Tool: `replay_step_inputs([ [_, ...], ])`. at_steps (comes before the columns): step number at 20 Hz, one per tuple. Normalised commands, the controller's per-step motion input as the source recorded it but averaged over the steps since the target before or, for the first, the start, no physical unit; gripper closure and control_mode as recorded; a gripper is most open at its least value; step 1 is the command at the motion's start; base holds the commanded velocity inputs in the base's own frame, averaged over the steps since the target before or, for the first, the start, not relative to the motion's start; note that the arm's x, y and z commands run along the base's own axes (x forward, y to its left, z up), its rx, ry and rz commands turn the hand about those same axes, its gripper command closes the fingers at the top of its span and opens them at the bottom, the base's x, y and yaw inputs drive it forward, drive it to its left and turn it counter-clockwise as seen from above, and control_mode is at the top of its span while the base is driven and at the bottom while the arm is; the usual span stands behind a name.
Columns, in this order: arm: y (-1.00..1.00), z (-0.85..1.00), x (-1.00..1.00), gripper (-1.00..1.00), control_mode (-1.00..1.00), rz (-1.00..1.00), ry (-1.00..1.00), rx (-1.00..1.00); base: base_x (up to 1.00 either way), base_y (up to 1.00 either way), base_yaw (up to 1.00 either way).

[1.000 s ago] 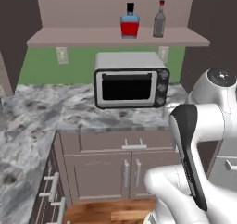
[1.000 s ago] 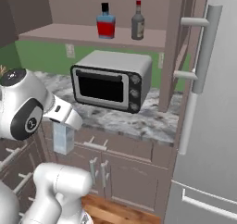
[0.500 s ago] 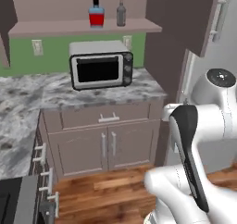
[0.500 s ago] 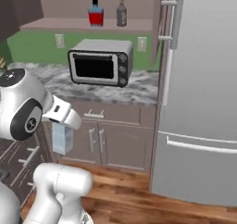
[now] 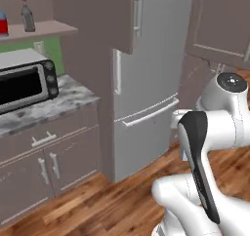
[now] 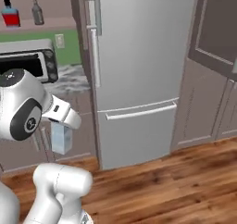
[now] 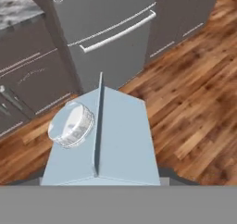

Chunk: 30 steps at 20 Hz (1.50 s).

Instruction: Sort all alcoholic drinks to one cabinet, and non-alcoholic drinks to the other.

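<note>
Two bottles [image 6: 22, 12] on shelf [image 6: 51, 23] | wood floor [image 6: 185, 181], fridge [image 6: 134, 61] | gripper [image 6: 62, 128] pinching pale-blue carton [image 7: 104, 140]

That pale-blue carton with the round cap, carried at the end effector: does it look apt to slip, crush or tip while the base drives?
The pale-blue carton has flat, smooth-looking sides, so it could slide if gripped lightly. It looks thin-walled and boxy, probably crushable under a hard squeeze. With its gabled top and off-centre cap, it seems tall and narrow in the right base view, so likely tippy when set down.
</note>
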Motion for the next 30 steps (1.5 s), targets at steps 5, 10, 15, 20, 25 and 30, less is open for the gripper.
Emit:
replay_step_inputs([
  [5, 0.0, 0.0, 0.0, 1.0, 1.0, 0.0, 0.0, 0.0, -0.22, -0.67, -0.67],
  [10, 0.0, 0.0, 0.0, 1.0, 1.0, 0.0, 0.0, 0.0, -0.07, -0.9, -0.63],
  [15, 0.0, 0.0, 0.0, 1.0, 1.0, 0.0, 0.0, 0.0, 0.0, -0.88, -0.58],
  [20, 0.0, 0.0, 0.0, 1.0, 1.0, 0.0, 0.0, 0.0, 0.26, -0.79, -0.49],
  [25, 0.0, 0.0, 0.0, 1.0, 1.0, 0.0, 0.0, 0.0, 0.84, -0.5, -0.33],
  [30, 0.0, 0.0, 0.0, 1.0, 1.0, 0.0, 0.0, 0.0, 1.0, -0.18, -0.08],
])
